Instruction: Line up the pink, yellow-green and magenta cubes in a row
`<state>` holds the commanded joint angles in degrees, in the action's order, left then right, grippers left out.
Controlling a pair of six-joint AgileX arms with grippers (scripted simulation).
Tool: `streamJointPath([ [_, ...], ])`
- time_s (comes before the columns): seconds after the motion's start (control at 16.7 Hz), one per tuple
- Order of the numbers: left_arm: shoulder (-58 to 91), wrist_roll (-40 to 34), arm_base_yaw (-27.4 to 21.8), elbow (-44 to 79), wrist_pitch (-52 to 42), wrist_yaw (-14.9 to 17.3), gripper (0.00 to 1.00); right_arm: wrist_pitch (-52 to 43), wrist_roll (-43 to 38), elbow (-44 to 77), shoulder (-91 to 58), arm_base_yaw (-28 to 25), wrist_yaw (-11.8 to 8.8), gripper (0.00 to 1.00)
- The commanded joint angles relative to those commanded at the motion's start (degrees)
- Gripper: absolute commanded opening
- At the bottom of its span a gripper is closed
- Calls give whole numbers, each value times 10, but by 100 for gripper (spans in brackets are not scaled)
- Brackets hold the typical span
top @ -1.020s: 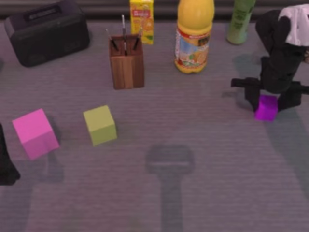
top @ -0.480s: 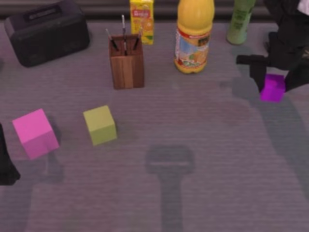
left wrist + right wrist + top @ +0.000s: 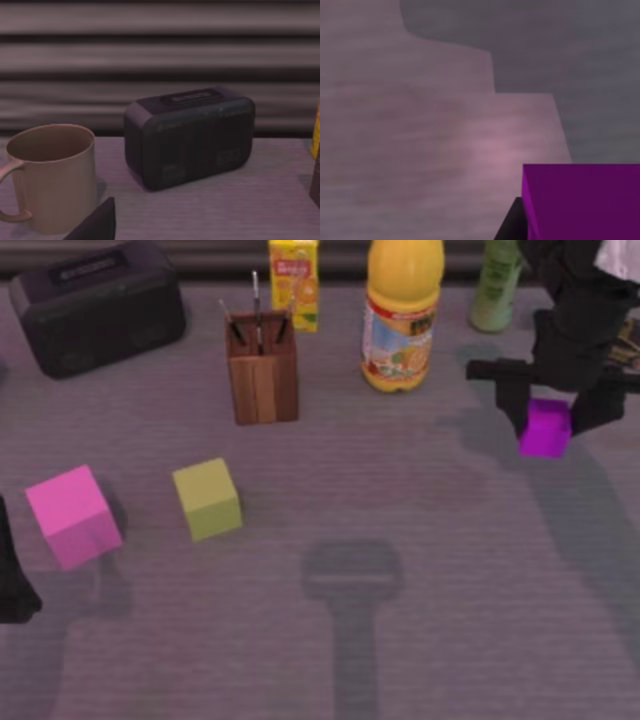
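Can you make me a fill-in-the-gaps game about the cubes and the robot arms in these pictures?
1. The right gripper holds the ____ cube.
2. The yellow-green cube sits between the pink cube and the ____ side of the table.
3. The wooden holder stands beside the big ____ bottle.
4. The left wrist view shows a beige ____.

Missing words: magenta; right; orange; mug

Magenta cube (image 3: 582, 200) close up (dark jaws beside), above table (image 3: 420, 125).

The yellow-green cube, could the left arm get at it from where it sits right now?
Probably yes. The yellow-green cube stands alone on open table, top bare, apart from the pink cube. The left arm is parked at the table's left edge.
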<state>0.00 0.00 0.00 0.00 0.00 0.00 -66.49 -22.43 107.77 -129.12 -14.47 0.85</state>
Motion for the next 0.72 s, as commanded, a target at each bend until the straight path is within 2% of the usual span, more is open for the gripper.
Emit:
streamJointPath([
  [0.48,0,0,0,0,0,0,100,56,-138,-250,176,-207,2,0],
  [0.6,0,0,0,0,0,0,100,65,-159,-277,202,-234,3,0],
  [0.72,0,0,0,0,0,0,100,66,-162,-282,207,-239,3,0],
])
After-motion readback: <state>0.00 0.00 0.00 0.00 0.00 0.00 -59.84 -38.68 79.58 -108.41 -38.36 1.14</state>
